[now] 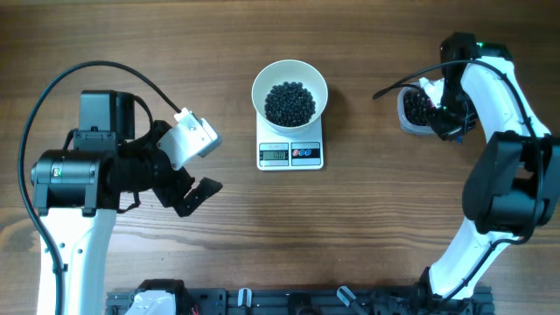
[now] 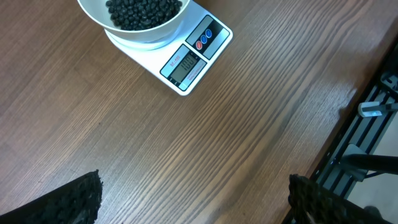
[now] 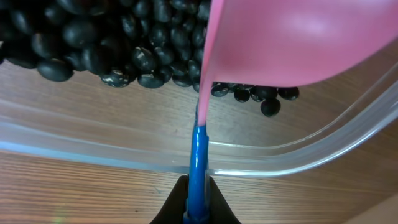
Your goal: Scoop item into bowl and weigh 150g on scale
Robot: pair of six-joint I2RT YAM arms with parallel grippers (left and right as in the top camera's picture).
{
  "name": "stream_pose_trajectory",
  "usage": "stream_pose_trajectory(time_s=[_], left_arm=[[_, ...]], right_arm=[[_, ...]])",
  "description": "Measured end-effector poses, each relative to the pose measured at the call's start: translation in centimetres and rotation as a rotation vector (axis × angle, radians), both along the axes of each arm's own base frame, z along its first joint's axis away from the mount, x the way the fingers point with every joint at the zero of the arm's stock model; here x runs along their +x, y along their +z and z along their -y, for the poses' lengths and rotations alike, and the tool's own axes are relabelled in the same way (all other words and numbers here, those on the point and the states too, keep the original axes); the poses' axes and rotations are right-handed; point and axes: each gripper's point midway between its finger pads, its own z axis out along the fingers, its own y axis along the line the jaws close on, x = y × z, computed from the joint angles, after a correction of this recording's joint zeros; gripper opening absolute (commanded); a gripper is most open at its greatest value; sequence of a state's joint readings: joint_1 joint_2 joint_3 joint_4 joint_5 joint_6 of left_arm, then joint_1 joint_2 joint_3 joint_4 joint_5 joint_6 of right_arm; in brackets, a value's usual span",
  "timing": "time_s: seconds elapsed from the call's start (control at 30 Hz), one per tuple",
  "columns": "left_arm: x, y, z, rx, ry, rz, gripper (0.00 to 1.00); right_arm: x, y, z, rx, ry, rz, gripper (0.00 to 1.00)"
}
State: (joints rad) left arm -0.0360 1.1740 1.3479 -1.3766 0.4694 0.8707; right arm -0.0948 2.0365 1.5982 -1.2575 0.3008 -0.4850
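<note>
The beans (image 1: 290,103) are heaped in the white bowl (image 1: 261,87), which is set on the scale (image 1: 290,156). More are seen in the clear tub (image 3: 93,140), where the pink scoop (image 3: 298,43) is gripped by its blue handle (image 3: 199,155) in the right gripper (image 3: 198,202). The left gripper (image 2: 194,202) is spread wide above the wooden table (image 2: 249,124), nothing held.

bowl (image 2: 93,14) of beans (image 2: 143,11) on scale (image 2: 186,57) | pincer (image 2: 195,194) spread wide
</note>
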Motion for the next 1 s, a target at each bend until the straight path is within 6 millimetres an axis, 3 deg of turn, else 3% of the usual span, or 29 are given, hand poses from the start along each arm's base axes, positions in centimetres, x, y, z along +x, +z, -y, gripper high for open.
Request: stream_pose_trajectory(time_s=[0.43, 0.73, 1.0], left_arm=[[0.0, 0.0, 0.0, 0.0, 0.0, 0.0, 1.0], [0.0, 0.0, 0.0, 0.0, 0.0, 0.0, 1.0], [0.0, 0.0, 0.0, 0.0, 0.0, 0.0, 1.0]], right_arm=[[0.2, 0.8, -3.5, 0.178, 0.0, -0.019, 0.04], [-0.3, 1.1, -5.5, 0.436, -0.114, -0.014, 0.04], [-0.3, 1.7, -5.3, 0.593, -0.221, 0.016, 0.04]])
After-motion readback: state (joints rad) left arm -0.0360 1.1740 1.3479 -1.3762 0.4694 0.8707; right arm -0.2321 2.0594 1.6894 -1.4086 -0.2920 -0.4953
